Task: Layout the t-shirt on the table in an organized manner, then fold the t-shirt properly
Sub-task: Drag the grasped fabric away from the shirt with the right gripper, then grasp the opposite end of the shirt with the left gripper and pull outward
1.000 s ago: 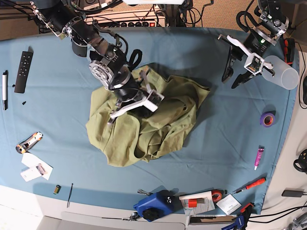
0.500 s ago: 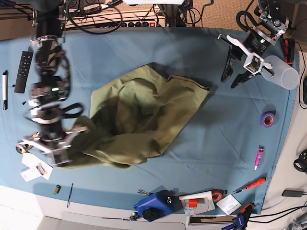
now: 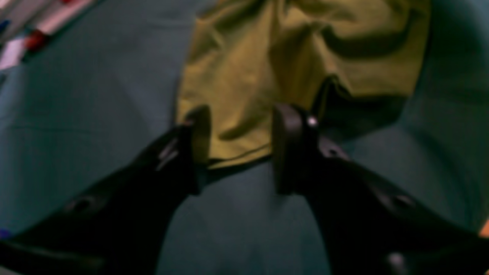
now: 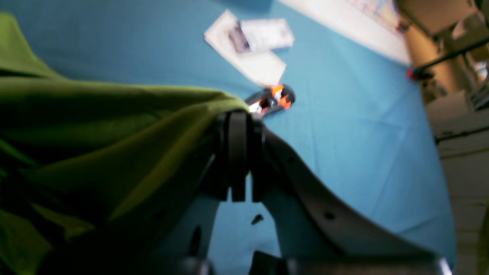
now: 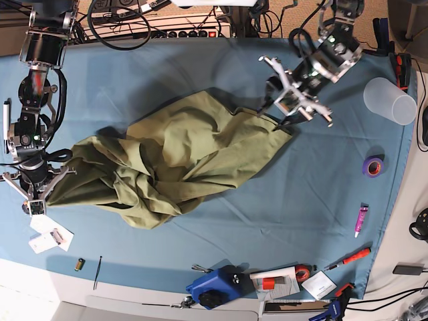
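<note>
The right tool (image 4: 240, 152) is clamped shut on one edge of the t-shirt (image 5: 174, 160), low at the bench's (image 5: 200, 67) left side in the base view, and the cloth runs taut from it toward the middle. To spread the shirt well, this grip should hold firm while the opposite corner is taken and drawn away, so the bunched folds in the middle flatten. Just past this tool lie some white cards (image 5: 48, 234) and an orange-and-black utility knife (image 4: 272, 100), close enough to catch on the dragged hem. Further across, the left tool (image 3: 237, 152) stands part open, its jaws straddling the shirt's far corner without pinching it; it should settle lower before closing. Beyond it stand a clear plastic cup (image 5: 390, 100) and purple tape roll (image 5: 373, 165), well clear.
</note>
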Action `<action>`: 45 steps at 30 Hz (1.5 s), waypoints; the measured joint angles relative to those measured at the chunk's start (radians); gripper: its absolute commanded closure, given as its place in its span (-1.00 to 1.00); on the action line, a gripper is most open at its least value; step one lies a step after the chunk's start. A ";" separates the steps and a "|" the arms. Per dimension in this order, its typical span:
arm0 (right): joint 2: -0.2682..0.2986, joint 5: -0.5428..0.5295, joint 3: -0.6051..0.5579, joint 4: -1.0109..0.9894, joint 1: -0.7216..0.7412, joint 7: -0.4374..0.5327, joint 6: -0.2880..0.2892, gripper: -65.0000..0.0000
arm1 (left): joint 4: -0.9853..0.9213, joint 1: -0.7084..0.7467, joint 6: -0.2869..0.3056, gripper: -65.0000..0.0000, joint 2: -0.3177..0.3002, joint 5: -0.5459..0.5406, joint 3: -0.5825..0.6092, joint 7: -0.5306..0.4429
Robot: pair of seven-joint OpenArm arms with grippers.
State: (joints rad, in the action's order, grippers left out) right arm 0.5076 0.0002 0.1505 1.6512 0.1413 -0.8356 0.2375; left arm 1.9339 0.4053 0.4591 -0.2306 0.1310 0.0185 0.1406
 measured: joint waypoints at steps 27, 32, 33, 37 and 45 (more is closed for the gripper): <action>0.002 0.001 0.000 -0.035 0.000 0.001 -0.001 1.00 | -0.251 -0.201 -0.294 0.97 0.053 -0.322 0.053 0.272; 0.002 -0.001 0.000 -0.036 0.000 -0.014 -0.001 1.00 | -0.254 -0.293 -0.387 1.00 0.045 -0.267 0.052 0.278; 0.002 0.000 0.000 -0.036 0.000 -0.018 -0.001 1.00 | -0.254 -0.325 -0.382 1.00 0.036 -0.258 0.053 0.287; 0.003 -0.001 0.000 -0.036 0.000 -0.040 -0.001 1.00 | -0.259 -0.430 -0.376 1.00 -0.009 -0.204 0.053 0.328; 0.002 0.001 0.000 -0.037 0.000 -0.056 -0.012 1.00 | -0.544 -0.642 -0.389 1.00 -0.087 -0.179 0.056 0.327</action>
State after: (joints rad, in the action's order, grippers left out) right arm 0.5095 0.0010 0.1501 1.6138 0.1410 -0.8913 0.2256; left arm 1.3903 -0.2363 0.0696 -0.3180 -0.0479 0.0750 0.4679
